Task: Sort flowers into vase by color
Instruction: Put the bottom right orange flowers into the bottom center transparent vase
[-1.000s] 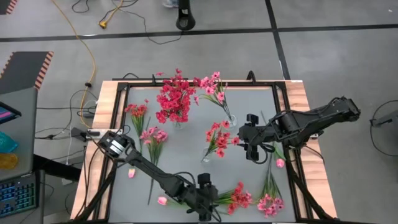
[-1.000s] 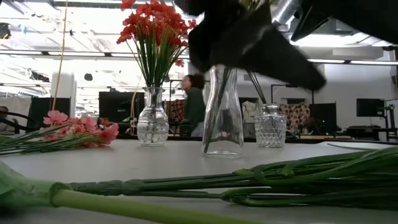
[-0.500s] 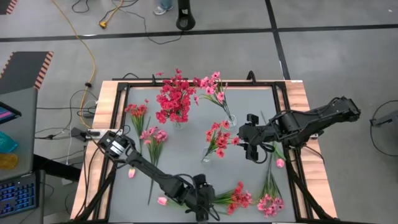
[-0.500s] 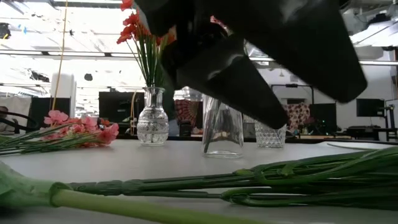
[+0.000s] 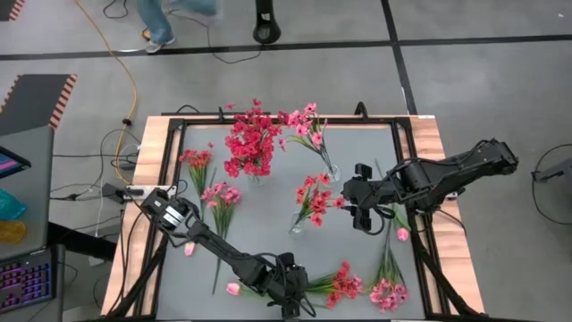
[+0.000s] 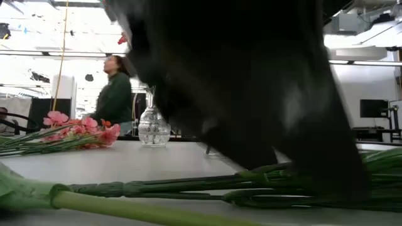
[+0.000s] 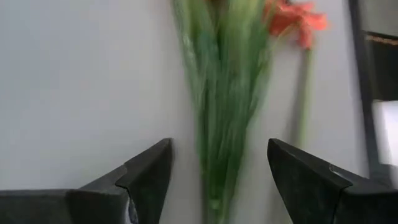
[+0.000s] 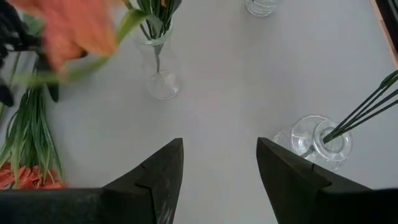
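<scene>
My left gripper (image 5: pixel 288 295) (image 7: pixel 219 149) is open near the table's near edge, low over a red-blossomed spray (image 5: pixel 344 284) that lies flat. Its fingers stand on either side of the green stems (image 7: pixel 217 124) without touching them. In the low view it is the big dark shape (image 6: pixel 251 94) above the stems (image 6: pixel 188 187). My right gripper (image 5: pixel 364 215) (image 8: pixel 221 149) is open and waits above the table's middle. Three glass vases hold flowers: red (image 5: pixel 250 143), light pink (image 5: pixel 308 125), and mixed red-pink (image 5: pixel 313 197).
More sprays lie flat on the table: red (image 5: pixel 197 165) and pink (image 5: pixel 221 197) at the left, pink (image 5: pixel 389 291) at the near right. Single tulip buds (image 5: pixel 402 234) (image 5: pixel 232 288) (image 5: pixel 189 249) lie about. A person (image 6: pixel 116 91) walks behind the table. A black frame (image 5: pixel 416 224) rims the mat.
My left gripper has moved down and toward the table's near edge, onto the stem end of the red spray; in the low view it has grown until it hides the middle vase. The flowers have stayed still. The person behind the table has walked across the room.
</scene>
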